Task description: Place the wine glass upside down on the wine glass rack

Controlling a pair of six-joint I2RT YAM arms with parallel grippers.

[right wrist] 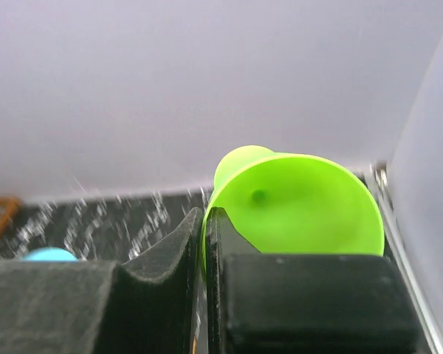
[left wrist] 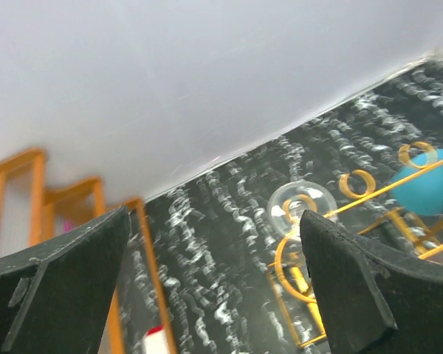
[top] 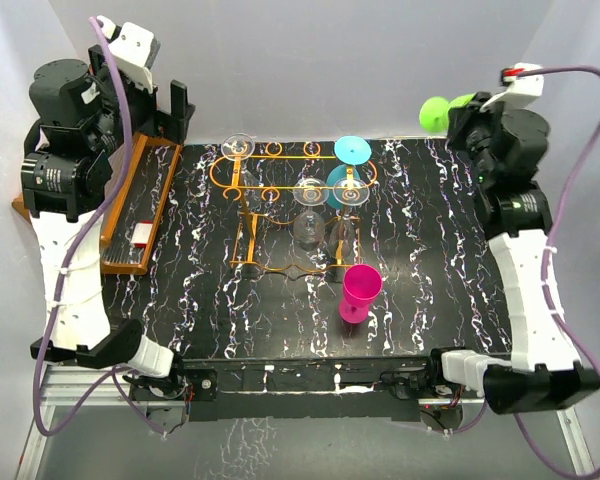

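Marbled black tabletop (top: 430, 260), wine glass rack (top: 290, 158) at centre. At two o'clock the right gripper (right wrist: 205, 217) pinches the green wine glass (right wrist: 303, 206), its stem hidden. At ten o'clock the left gripper (left wrist: 214, 221) gapes.

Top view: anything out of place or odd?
Pink wine glass stands bowl-up on the table in front of the wine glass rack, not hung. Right gripper holds a green wine glass sideways at the back wall.

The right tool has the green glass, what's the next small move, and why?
Probably carry the green glass left toward the wire rack: the right tool is shut on it at the table's far right corner, well apart from the rack.
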